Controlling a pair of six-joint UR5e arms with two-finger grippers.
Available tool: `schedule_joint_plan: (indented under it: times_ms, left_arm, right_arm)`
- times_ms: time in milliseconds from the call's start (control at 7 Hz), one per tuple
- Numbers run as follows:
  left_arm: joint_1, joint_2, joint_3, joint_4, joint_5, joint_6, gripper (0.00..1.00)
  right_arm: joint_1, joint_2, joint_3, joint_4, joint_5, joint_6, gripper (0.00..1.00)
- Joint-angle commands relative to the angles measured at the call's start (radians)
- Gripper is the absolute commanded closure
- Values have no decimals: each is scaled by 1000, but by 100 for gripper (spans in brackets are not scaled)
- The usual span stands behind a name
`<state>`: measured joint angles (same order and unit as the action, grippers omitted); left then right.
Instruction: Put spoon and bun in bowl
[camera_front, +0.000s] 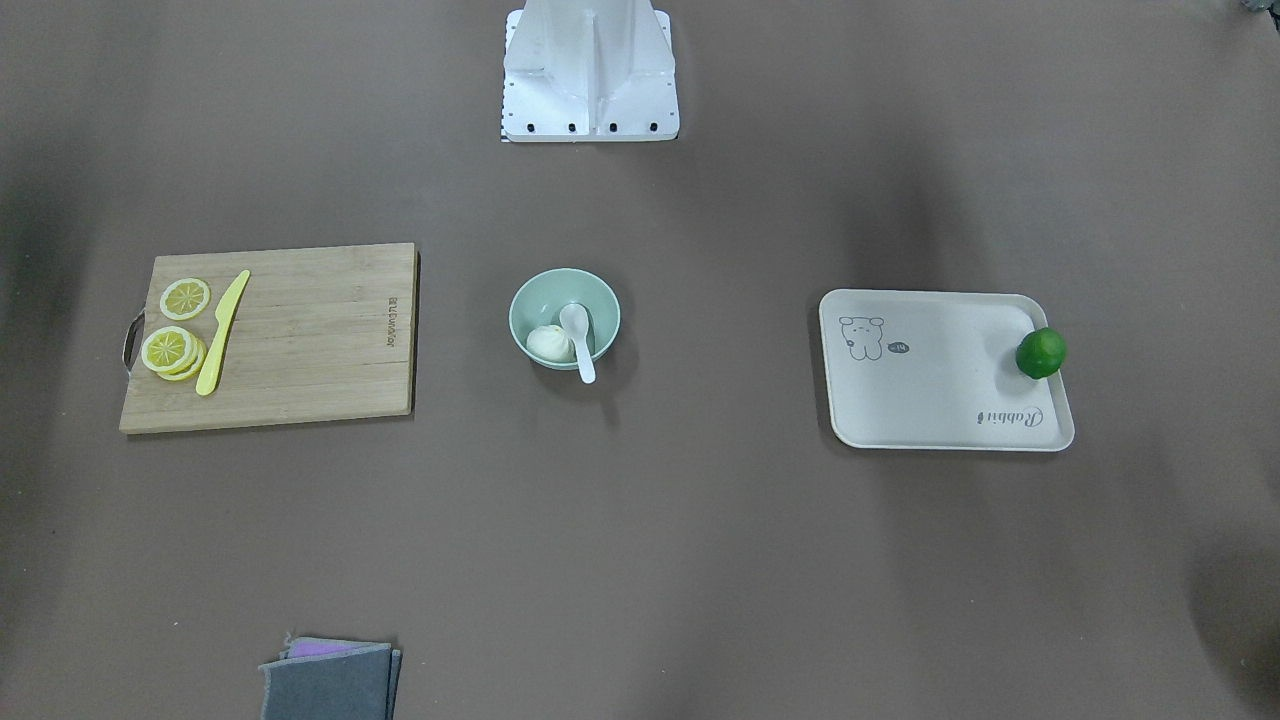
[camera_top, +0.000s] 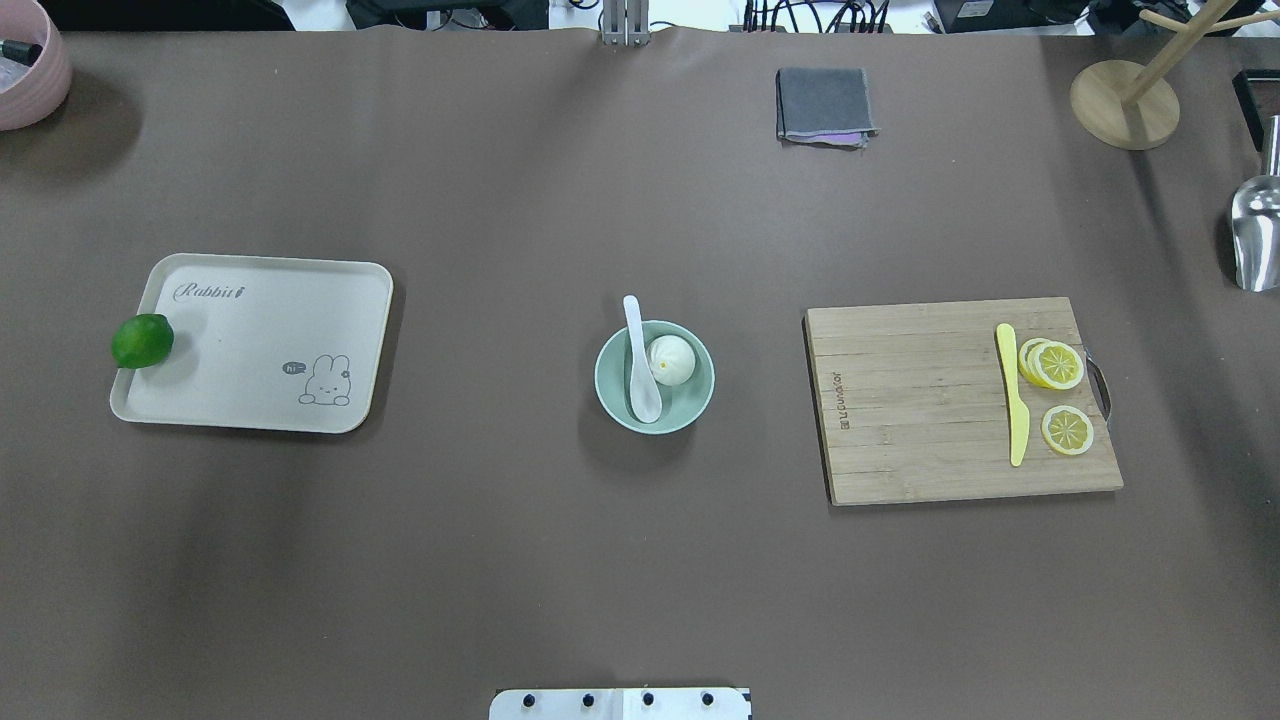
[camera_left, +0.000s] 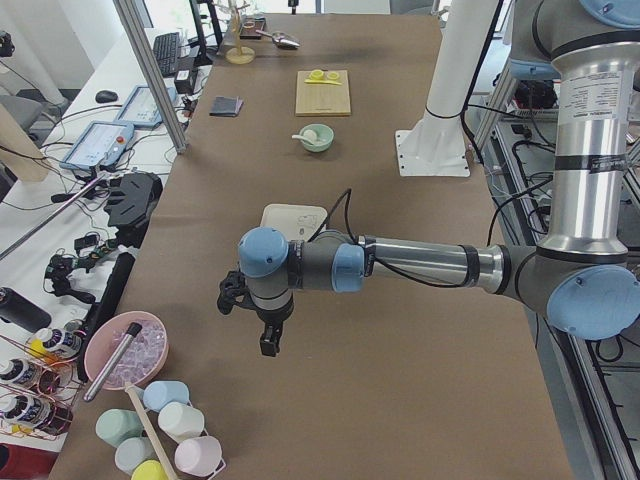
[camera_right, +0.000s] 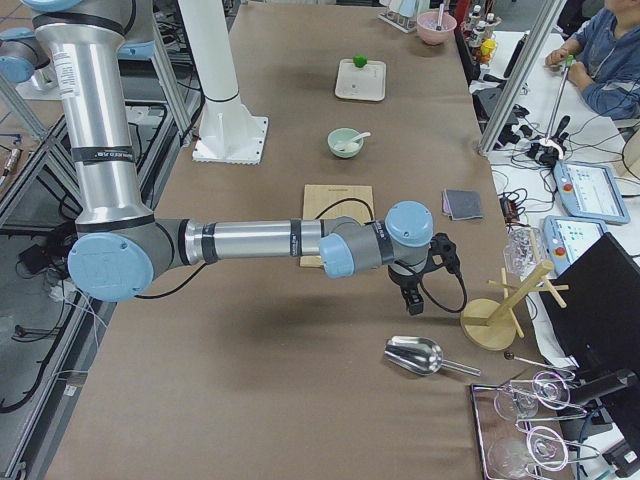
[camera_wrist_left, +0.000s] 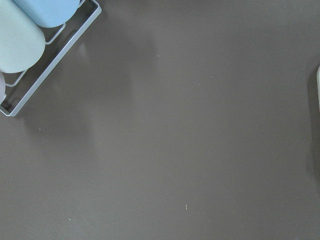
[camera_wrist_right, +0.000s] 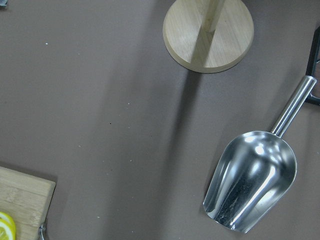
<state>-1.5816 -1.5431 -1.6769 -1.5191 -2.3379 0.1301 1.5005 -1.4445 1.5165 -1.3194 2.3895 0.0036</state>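
Note:
The mint-green bowl (camera_top: 700, 396) stands at the table's middle. The white spoon (camera_top: 640, 375) lies in it with its scoop down and its handle over the far rim. The white bun (camera_top: 672, 360) sits in the bowl beside the spoon. All three also show in the front view: bowl (camera_front: 530, 298), spoon (camera_front: 579, 336), bun (camera_front: 550, 344). My left gripper (camera_left: 270, 345) hangs over the table's left end, far from the bowl. My right gripper (camera_right: 412, 303) hangs over the right end. I cannot tell whether either is open or shut.
A cream tray (camera_top: 260, 345) with a green lime (camera_top: 142, 340) on its edge lies left of the bowl. A wooden cutting board (camera_top: 920, 420) with a yellow knife (camera_top: 1014, 395) and lemon slices (camera_top: 1056, 366) lies right. A grey cloth (camera_top: 823, 103), metal scoop (camera_wrist_right: 250, 185) and wooden stand (camera_wrist_right: 209, 35) are further off.

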Motion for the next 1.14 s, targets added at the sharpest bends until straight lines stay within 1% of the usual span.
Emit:
schedule_joint_plan:
  times_ms: [0, 143, 286, 429, 857, 1000]
  left_arm:
    - [2, -23, -4, -4, -4, -1, 1]
    - [0, -28, -13, -4, -9, 0, 1]
    - [0, -13, -21, -4, -9, 2, 1]
    - [0, -12, -29, -3, -9, 2, 1]
    - [2, -17, 2, -6, -6, 9, 1]
    - [0, -12, -12, -6, -9, 13, 1]
  right_arm:
    - [-2, -13, 1, -27, -7, 1, 0]
    - [0, -13, 11, -29, 2, 4, 0]
    - [-3, -14, -1, -27, -13, -4, 0]
    - [-5, -11, 11, -27, -16, -4, 0]
    - [-5, -10, 11, -24, -18, -5, 0]
    - [1, -13, 14, -17, -12, -5, 0]
